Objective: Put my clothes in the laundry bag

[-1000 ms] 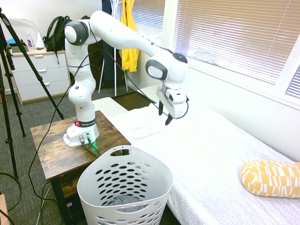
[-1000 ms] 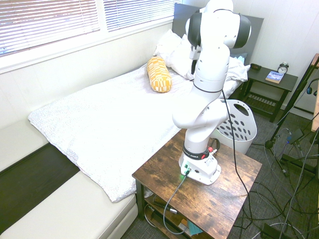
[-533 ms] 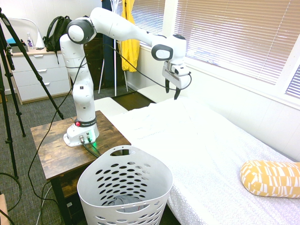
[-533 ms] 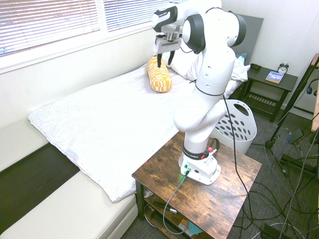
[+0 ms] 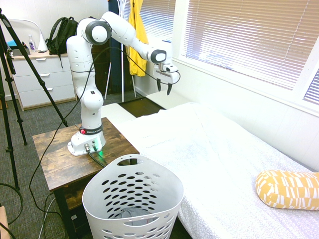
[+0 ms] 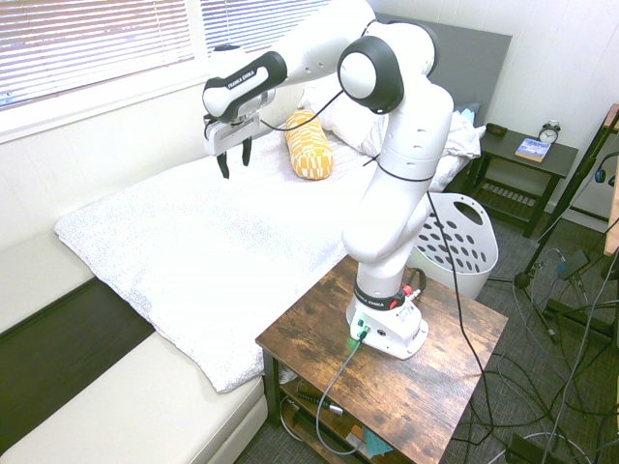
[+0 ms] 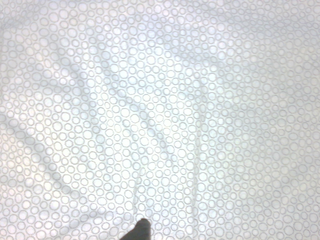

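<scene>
Inside, soft grey clothes [image 5: 130, 213] lie at the bottom of the perforated white laundry bag [image 5: 102, 192].

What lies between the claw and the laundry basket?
Only bare white bedspread, seen in the first exterior view, between the open claw and the laundry basket.

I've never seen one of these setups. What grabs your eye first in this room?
The big white robot arm on a small wooden table, reaching over the bed with its open gripper empty. Next, the white holed laundry basket beside the bed, grey fabric at its bottom, and a yellow patterned pillow.
</scene>
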{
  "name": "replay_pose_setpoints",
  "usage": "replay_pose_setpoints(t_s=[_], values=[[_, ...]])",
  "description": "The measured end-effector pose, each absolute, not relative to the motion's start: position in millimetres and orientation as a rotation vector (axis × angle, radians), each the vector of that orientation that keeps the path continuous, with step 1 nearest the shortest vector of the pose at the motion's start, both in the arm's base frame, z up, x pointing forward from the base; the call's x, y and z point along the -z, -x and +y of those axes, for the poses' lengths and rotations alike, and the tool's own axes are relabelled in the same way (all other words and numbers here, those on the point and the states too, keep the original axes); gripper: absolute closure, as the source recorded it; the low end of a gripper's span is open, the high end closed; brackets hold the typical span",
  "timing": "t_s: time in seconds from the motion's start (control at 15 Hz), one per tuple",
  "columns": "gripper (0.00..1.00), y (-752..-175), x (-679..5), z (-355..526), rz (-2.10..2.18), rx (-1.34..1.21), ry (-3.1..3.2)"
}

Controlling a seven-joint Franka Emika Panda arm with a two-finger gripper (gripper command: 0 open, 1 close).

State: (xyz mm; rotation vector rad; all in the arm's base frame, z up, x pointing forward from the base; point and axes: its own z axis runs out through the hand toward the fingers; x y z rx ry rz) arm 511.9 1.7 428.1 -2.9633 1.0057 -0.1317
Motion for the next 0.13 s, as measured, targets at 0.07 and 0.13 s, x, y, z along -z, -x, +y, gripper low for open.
replay_pose_setpoints(t_s=[0.07,0.13], values=[[0.00,-509.7,-423.6,16.4,0.993,0.133,2.965],[0.00,-507.4,-421.3,25.1,0.999,0.143,2.957]])
